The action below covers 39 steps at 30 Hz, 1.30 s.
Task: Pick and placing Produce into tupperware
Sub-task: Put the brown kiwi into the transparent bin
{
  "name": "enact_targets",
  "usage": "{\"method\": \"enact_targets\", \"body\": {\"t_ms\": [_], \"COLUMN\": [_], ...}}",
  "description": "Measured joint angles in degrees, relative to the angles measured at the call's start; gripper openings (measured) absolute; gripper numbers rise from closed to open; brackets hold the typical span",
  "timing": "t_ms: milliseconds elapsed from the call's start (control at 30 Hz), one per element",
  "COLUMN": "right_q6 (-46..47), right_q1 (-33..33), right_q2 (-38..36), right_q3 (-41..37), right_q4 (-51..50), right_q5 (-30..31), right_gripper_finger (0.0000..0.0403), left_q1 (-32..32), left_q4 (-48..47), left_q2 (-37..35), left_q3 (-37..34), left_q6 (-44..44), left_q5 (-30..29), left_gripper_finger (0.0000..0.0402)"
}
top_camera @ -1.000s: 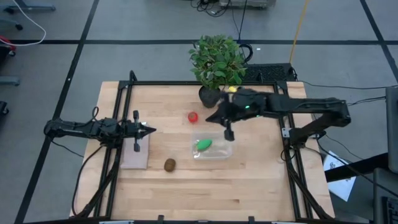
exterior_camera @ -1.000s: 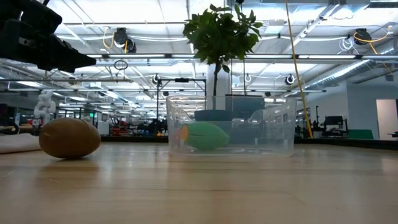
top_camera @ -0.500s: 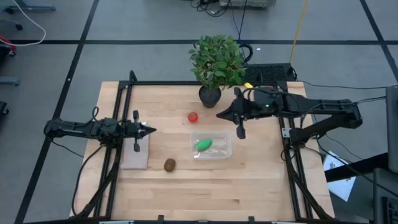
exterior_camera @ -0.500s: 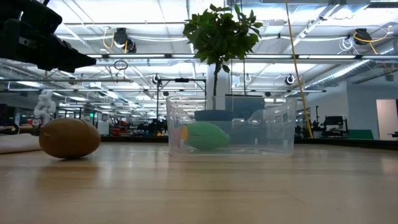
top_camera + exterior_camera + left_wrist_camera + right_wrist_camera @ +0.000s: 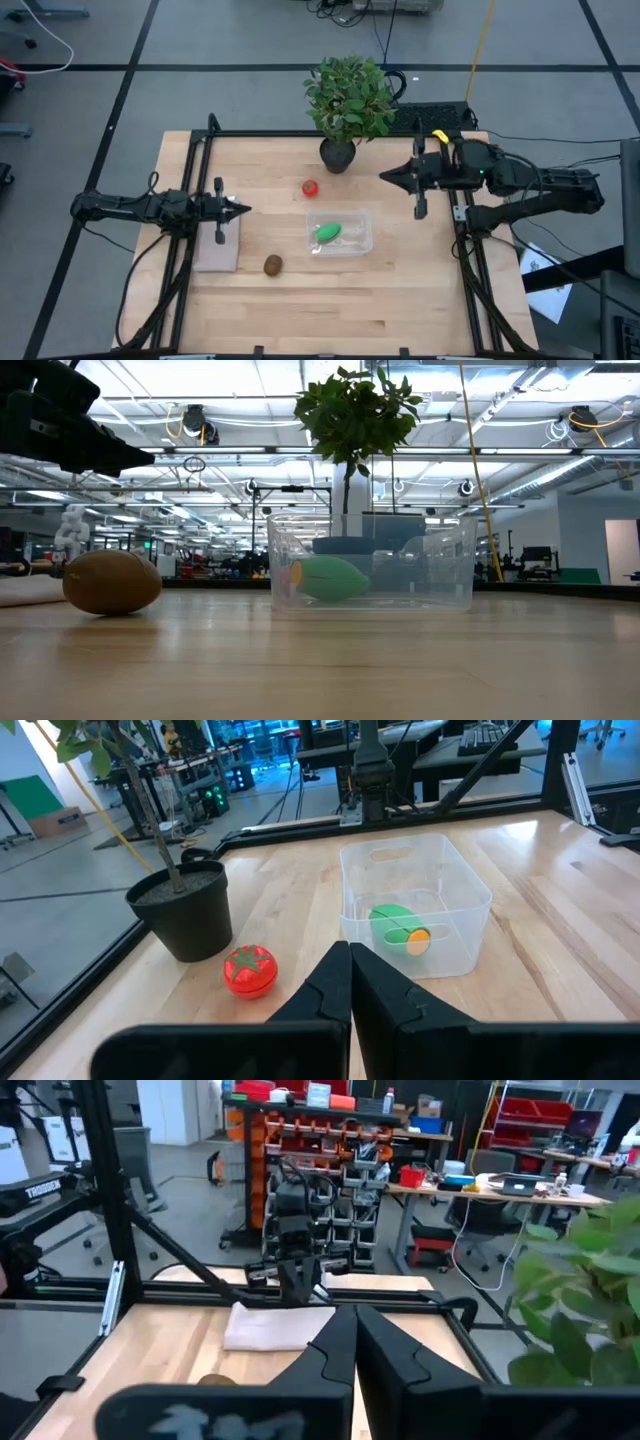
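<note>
Tupperware [image 5: 341, 234]: mid-table, clear, with the green produce [image 5: 327, 232] lying inside it.
Tomato [image 5: 310, 187]: on the wood between the tupperware and the potted plant [image 5: 349, 100]; only the high and left wrist views show it.
Kiwi [image 5: 272, 264]: on the table near the tupperware's left corner, just beside the pale slab [image 5: 217, 248]; large in the low view, unseen by the left wrist.
Left gripper [image 5: 238, 209]: hovering over the slab, fingers pressed together, holding nothing.
Right gripper [image 5: 388, 177]: near the table's right edge, well apart from the produce, fingers together and empty.
Plant pot: stands just behind the tomato.
</note>
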Motion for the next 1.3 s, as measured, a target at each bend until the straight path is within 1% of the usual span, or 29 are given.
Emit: {"method": "enact_targets", "body": {"t_ms": [100,200,367,533,567,700,867,1033,1167,1300], "right_q6": [-0.19,-0.68,-0.21,0.07,0.15,2.16,1.90,1.75,1.95,3.15], "right_q1": [0.00,0.00,0.00,0.01,0.04,-0.02,-0.09,-0.09,-0.11,-0.11], "right_q2": [-2.77,-5.26,-8.31,-10.15,-10.38,-11.60,-14.28,-17.33,-19.98,-22.07], "right_q3": [-3.14,-5.68,-10.00,-13.15,-13.57,-15.28,-18.74,-22.91,-26.06,-28.90], "right_q4": [1.64,1.22,1.38,1.70,1.72,3.38,5.82,10.44,11.85,11.89], "right_q5": [-0.32,-1.67,-2.21,-9.08,-9.54,-9.33,-9.18,-8.96,-8.86,-6.44], "right_gripper_finger": [0.0000,0.0000,0.0000,0.0000,0.0000,0.0000,0.0000,0.0000,0.0000,0.0000], "left_q1": [0.00,0.00,0.00,0.00,0.00,0.00,0.00,0.00,0.00,0.00], "left_q4": [-0.02,-0.02,-0.02,-0.02,-0.02,-0.04,-0.02,-0.04,-0.04,-0.04], "left_q2": [0.00,0.01,0.01,0.00,0.00,0.01,0.02,0.01,0.01,0.01], "left_q3": [0.00,0.00,0.00,0.00,0.00,0.00,0.00,0.00,0.00,0.00], "left_q6": [0.00,0.00,0.00,0.02,0.02,0.02,0.02,0.02,0.02,0.02], "left_q5": [0.00,0.00,0.00,0.00,-0.01,-0.02,-0.02,-0.01,-0.02,-0.02], "left_gripper_finger": [0.0003,0.0003,0.0003,0.0003,0.0003,0.0003,0.0003,0.0003,0.0003,0.0003]}}
